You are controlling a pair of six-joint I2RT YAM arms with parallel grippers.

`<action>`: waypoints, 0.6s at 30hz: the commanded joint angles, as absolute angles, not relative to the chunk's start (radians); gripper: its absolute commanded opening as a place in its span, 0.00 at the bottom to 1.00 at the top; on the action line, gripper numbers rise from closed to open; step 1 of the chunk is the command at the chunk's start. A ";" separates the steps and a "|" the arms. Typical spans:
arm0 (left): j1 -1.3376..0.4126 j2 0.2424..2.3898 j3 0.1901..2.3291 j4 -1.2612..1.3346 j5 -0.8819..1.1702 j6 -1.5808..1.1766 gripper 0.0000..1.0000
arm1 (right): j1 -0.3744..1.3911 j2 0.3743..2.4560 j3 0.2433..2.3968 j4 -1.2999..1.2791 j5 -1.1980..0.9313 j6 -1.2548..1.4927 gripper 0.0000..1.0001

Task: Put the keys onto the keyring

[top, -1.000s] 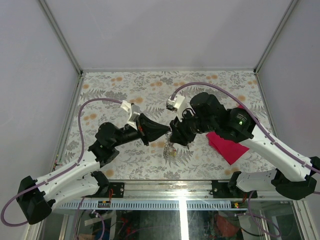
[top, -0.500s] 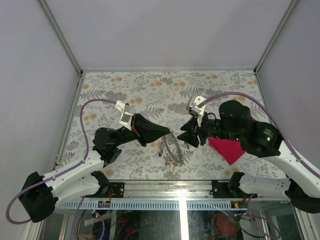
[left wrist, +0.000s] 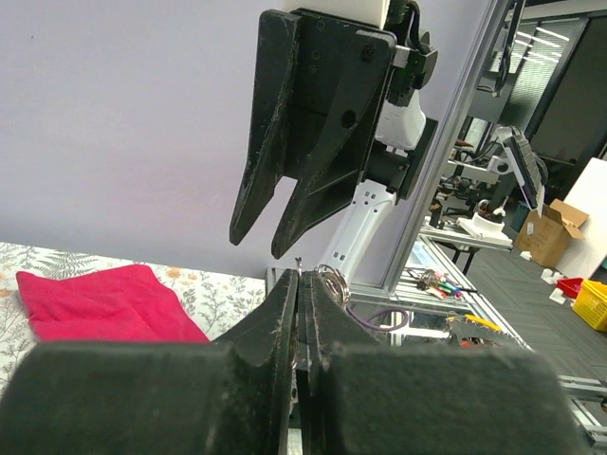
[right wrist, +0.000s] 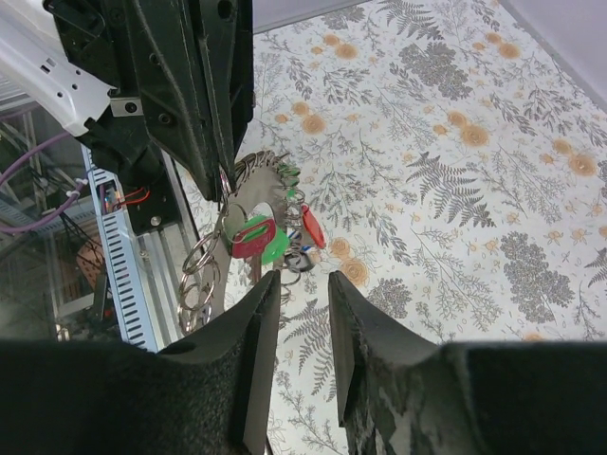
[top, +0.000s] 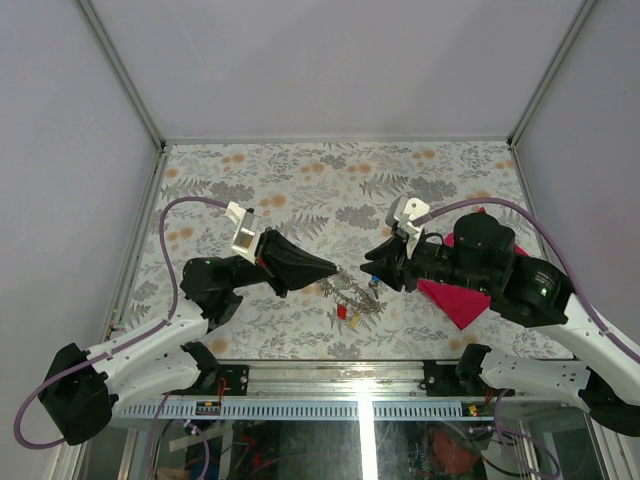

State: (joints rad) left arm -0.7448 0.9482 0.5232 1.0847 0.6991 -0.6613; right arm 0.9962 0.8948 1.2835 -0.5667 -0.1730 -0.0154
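Right end effector (top: 370,270) withdrawn (jaws parted), left end effector (top: 333,268) pinching keyring (top: 352,296)

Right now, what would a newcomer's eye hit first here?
The left end effector is shut on the keyring, a tangle of rings with red and green key heads hanging near the front middle of the table. The right end effector faces it, open and empty. A red cloth lies partly under the right arm.

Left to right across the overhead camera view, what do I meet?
First the left arm's black gripper, then the large grey metal keyring hung with small coloured keys, the right arm's black gripper, the red cloth.
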 commanded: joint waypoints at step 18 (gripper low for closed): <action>-0.740 0.855 0.739 0.562 0.761 -0.364 0.00 | 1.004 0.852 1.247 -0.383 -0.296 0.061 0.49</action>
State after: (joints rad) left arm -0.7448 0.8879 0.6510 0.7116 0.7639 -0.4908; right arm 0.9966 0.8837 1.2522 -0.4950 -0.3317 -0.0139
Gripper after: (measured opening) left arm 0.011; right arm 0.490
